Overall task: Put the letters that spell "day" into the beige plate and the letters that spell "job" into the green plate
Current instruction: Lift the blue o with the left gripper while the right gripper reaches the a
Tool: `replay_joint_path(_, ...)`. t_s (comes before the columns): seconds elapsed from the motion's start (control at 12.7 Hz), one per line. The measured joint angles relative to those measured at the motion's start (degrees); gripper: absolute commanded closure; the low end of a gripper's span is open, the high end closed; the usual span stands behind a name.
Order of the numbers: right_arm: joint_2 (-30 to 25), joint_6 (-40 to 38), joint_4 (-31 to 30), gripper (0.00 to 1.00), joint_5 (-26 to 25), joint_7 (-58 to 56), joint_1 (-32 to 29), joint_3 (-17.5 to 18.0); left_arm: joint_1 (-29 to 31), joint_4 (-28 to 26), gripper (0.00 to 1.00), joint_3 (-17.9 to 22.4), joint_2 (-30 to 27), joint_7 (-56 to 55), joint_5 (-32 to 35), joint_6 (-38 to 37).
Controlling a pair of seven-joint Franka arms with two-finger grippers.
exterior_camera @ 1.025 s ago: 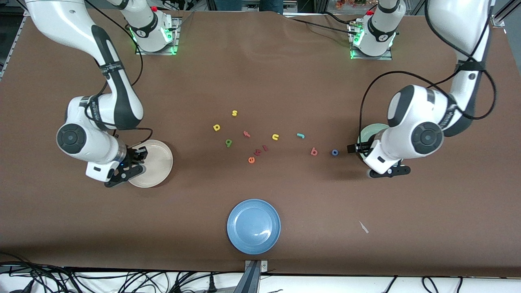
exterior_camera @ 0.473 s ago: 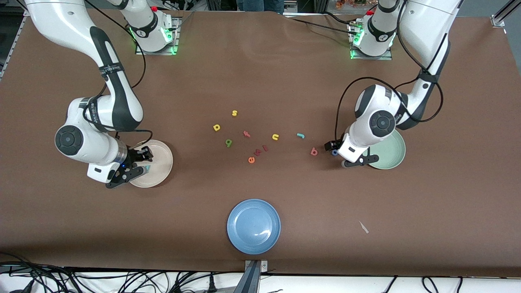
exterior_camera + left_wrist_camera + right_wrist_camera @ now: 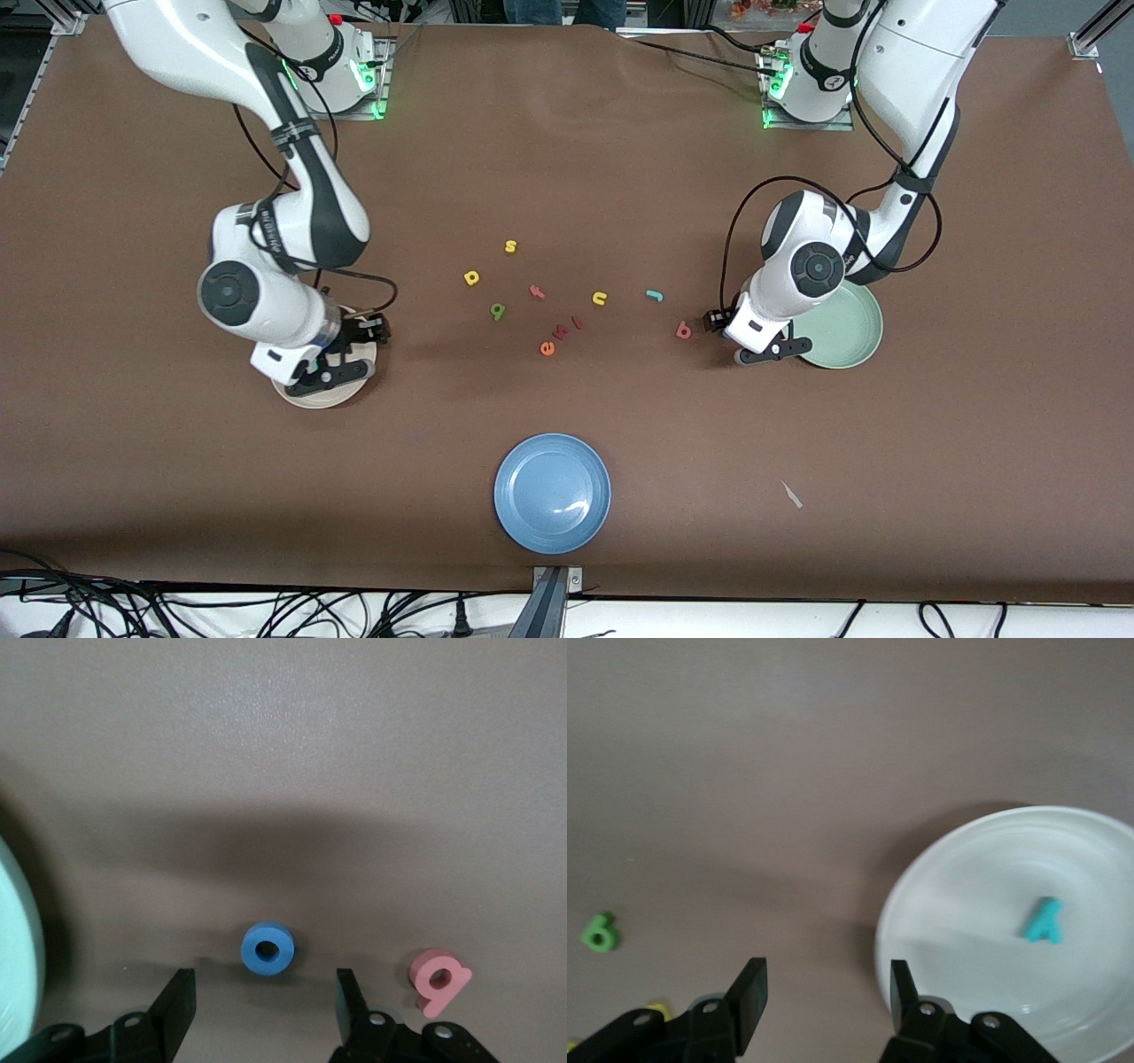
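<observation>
The beige plate (image 3: 330,396) is now largely covered by the right arm, which has been swung from the plate's outer edge toward the middle of the desk (image 3: 567,159). The right hand (image 3: 824,997) is held released over the plate's rim, its fingers spread with nothing between them. The teal "y" (image 3: 1042,921), which was not visible in the plate a second ago, now lies in it, just to one side of that hand, so one letter of "day" can be judged delivered.

The green plate (image 3: 842,326), hidden under the left arm a second ago, has been uncovered and appears empty. The left hand (image 3: 264,997) has been brought down beside it, its fingers parted but narrowing around the blue "o" (image 3: 268,949), which lies on the desk just ahead of the fingertips and is not yet gripped. The red "b" (image 3: 683,330) lies just beside that hand.
</observation>
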Motion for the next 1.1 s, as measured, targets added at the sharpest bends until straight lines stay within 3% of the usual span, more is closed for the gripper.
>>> replay_joint_path(0.24,-0.2,0.2,-0.3,0.33,0.0,9.1,5.4,0.2,0.0,0.0,0.33,0.0,0.4,0.0,0.0,0.2)
replay_joint_path(0.47,-0.2,1.3,-1.3,0.24,0.0,12.7,10.4,0.3,0.0,0.0,0.46,0.0,1.0,0.0,0.1,0.8)
replay_joint_path(0.71,-0.3,5.5,-4.9,0.21,0.0,13.5,12.4,0.3,0.0,0.2,0.63,0.1,1.4,0.1,0.1,1.1)
replay_joint_path(0.95,-1.1,11.2,-10.2,0.20,0.0,13.9,12.7,1.2,0.0,0.3,0.94,0.3,1.4,0.2,0.5,1.1)
replay_joint_path(1.1,-1.5,14.9,-13.7,0.20,0.0,13.9,12.7,2.3,0.0,0.4,1.00,0.3,1.3,0.2,1.4,1.0)
